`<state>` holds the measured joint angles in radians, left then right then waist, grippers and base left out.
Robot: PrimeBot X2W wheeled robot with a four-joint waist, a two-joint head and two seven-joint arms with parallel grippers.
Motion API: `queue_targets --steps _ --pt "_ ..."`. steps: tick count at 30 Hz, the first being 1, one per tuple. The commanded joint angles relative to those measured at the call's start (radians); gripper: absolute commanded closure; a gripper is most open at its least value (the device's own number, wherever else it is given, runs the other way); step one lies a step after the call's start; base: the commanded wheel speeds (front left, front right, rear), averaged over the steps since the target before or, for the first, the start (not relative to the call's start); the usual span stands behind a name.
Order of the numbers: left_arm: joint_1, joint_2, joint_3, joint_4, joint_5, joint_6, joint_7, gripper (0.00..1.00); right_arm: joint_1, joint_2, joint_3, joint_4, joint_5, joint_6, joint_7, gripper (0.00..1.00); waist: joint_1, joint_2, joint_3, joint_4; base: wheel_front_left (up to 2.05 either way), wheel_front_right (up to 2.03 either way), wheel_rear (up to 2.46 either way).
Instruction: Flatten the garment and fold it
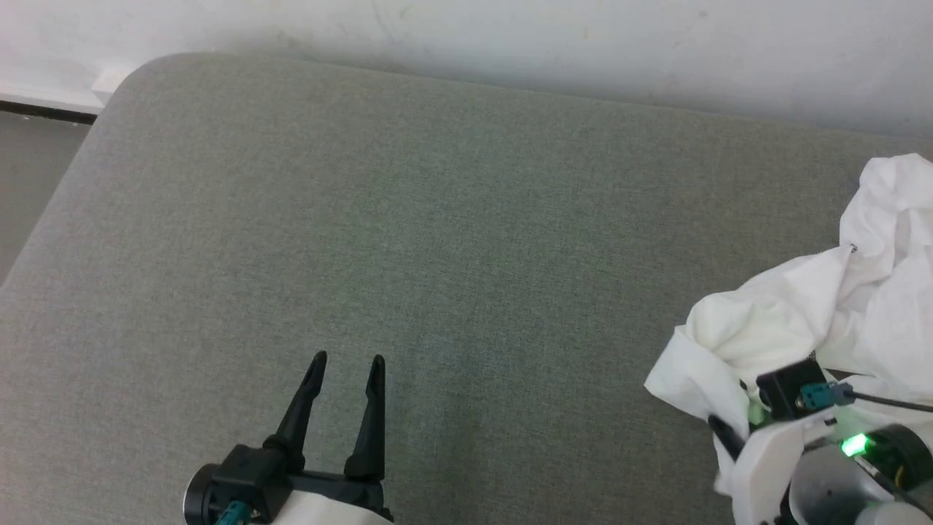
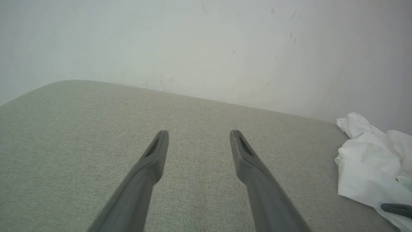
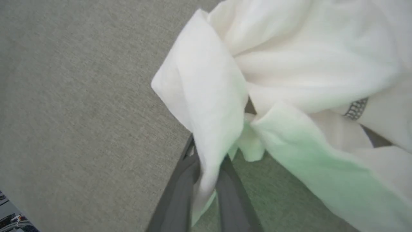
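Note:
The garment is a crumpled white heap at the right edge of the grey padded surface, with a dark zigzag seam showing on it. My right gripper grips a fold at the heap's near left side, white cloth pinched between its two dark fingers. In the head view the right gripper's fingers are partly hidden by the fabric. My left gripper hovers open over bare surface at the lower left, far from the cloth. In the left wrist view the left gripper has the garment off to its right.
A pale scuffed wall runs along the surface's far edge. The surface's rounded corner is at the upper left, with floor beyond it. Wide bare surface lies between the two grippers.

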<state>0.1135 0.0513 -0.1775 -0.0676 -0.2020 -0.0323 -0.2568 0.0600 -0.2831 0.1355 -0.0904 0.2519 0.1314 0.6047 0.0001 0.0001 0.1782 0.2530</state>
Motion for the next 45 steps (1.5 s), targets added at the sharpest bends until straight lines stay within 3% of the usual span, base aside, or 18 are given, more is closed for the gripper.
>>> queue_targets --steps 1,6,12,19,29,37,45 --pt "-0.016 -0.001 0.001 0.003 -0.008 0.010 -0.005 0.00 -0.032 0.013 0.004 -0.002 0.003 -0.001 -0.021 1.00 -0.0001 -0.0001 -0.011 0.000 0.00 0.00 0.00" --pt "-0.009 -0.001 0.006 0.006 -0.011 0.014 -0.005 0.00 -0.176 0.027 0.049 -0.036 0.051 -0.001 -0.044 1.00 -0.0001 -0.0001 -0.037 -0.010 0.00 0.00 0.00" --pt "-0.014 -0.001 -0.012 0.010 -0.024 0.016 -0.005 0.00 -0.483 0.021 0.178 -0.023 0.090 -0.001 -0.011 1.00 -0.0001 -0.0001 -0.043 -0.010 0.00 0.00 0.00" --pt "-0.032 -0.001 -0.041 0.022 -0.050 0.021 -0.005 0.00 -0.817 0.073 0.334 0.116 0.128 -0.001 0.005 1.00 -0.0001 -0.0001 -0.007 0.036 0.00 0.00 0.00" --pt "-0.076 -0.001 -0.087 0.042 -0.079 0.024 -0.005 0.00 -1.127 0.162 0.445 0.375 0.135 -0.001 -0.057 1.00 -0.0001 -0.0001 0.067 0.128 0.00 0.00 0.00" --pt "-0.121 -0.001 -0.156 0.060 -0.113 0.030 -0.005 0.00 -1.252 0.197 0.501 0.641 0.114 -0.001 -0.151 1.00 -0.0001 -0.0001 0.133 0.205 0.00 0.00 0.00" --pt "-0.177 -0.001 -0.216 0.071 -0.149 0.037 -0.005 0.00 -1.227 0.168 0.561 0.864 0.096 -0.001 -0.171 1.00 -0.0001 -0.0001 0.183 0.270 0.00 0.00 0.00"
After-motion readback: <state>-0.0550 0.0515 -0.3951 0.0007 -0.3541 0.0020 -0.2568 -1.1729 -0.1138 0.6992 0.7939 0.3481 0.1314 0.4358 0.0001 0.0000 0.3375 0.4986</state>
